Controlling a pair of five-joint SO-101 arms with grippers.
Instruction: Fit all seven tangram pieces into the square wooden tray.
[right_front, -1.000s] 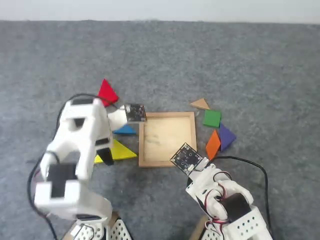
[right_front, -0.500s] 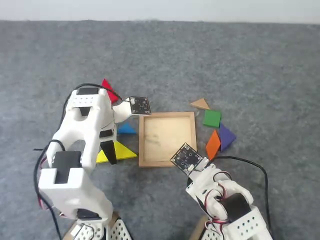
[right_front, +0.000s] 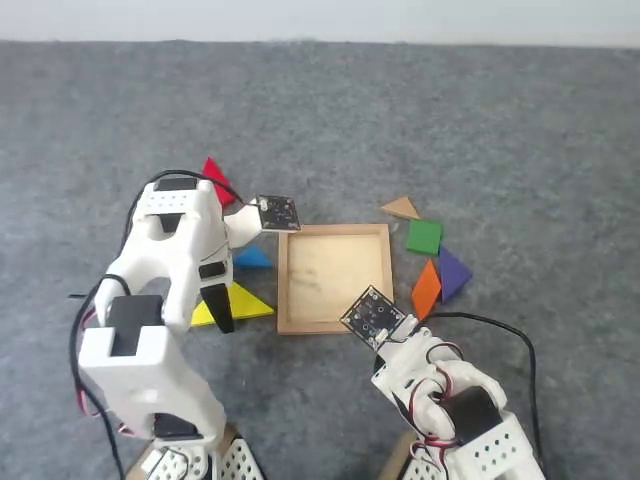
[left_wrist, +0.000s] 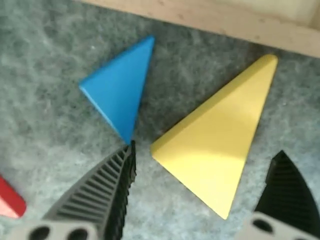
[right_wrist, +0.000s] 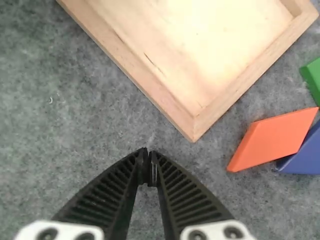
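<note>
High view: left arm (right_front: 168, 262) half-hides red triangle (right_front: 214, 172) | left fingers (left_wrist: 107, 195) spread | right fingers (right_wrist: 120, 192) pressed together

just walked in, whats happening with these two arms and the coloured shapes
Two arms are working on a tangram puzzle. No piece is in the wooden tray yet. The left gripper hangs open over the yellow triangle, next to the blue triangle, beside the tray. The right gripper is shut on nothing near a tray corner. The red triangle, green square and the rest lie loose on the mat.
</note>
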